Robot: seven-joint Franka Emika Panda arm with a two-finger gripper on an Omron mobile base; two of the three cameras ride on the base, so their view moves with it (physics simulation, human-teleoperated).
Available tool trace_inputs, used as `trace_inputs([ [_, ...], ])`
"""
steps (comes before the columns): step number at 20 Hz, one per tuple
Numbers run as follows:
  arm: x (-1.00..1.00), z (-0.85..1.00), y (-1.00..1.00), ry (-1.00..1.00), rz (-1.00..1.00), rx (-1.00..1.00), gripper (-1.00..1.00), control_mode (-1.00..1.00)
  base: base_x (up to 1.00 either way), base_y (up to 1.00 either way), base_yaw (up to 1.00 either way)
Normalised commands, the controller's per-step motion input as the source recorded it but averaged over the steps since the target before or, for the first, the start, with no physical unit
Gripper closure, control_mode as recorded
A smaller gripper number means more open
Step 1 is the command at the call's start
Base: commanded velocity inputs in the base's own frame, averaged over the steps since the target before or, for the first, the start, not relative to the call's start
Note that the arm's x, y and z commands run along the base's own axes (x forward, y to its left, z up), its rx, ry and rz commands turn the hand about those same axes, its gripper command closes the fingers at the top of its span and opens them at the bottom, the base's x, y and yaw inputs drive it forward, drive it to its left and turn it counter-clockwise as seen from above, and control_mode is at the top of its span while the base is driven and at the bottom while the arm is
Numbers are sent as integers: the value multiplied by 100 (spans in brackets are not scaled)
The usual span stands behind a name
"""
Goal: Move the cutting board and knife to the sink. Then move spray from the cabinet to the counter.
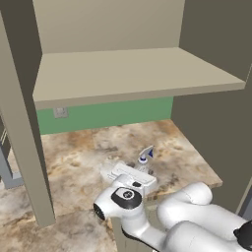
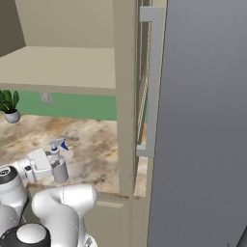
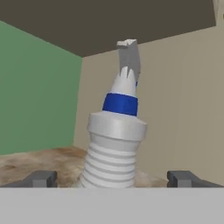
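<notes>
The spray (image 1: pixel 144 158) (image 2: pixel 59 166) stands upright on the marble counter (image 1: pixel 78 162) (image 2: pixel 91 142), close to its front edge. In the hand view, its ribbed neck and blue-banded nozzle (image 3: pixel 116 140) rise between my two fingertips. My gripper (image 1: pixel 140 171) (image 2: pixel 54 170) (image 3: pixel 112 178) is open, one finger on each side of the bottle with a gap to it. Above the counter, the cabinet's beige shelf (image 1: pixel 133 74) (image 2: pixel 58 67) is bare. The cutting board, knife and sink are out of view.
A taupe cabinet side panel (image 1: pixel 24 147) stands at the left and another (image 1: pixel 216 108) at the right. A tall grey door with a long handle (image 2: pixel 152 82) is on the right. A small potted plant (image 2: pixel 9 108) sits by the green back wall.
</notes>
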Motion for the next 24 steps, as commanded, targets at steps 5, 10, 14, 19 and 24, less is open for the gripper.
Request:
trace_inputs([
  [5,-18,49,-7,-7,0,7,-100,-100,0,0,0],
  [10,-13,44,-1,-6,0,4,-100,-100,0,0,0],
  [14,-24,46,-4,-8,0,5,-100,-100,0,0,0],
  [19,-1,27,0,-4,0,0,-100,-100,0,0,0],
  [24,-5,33,0,-8,0,0,-100,-100,0,0,0],
])
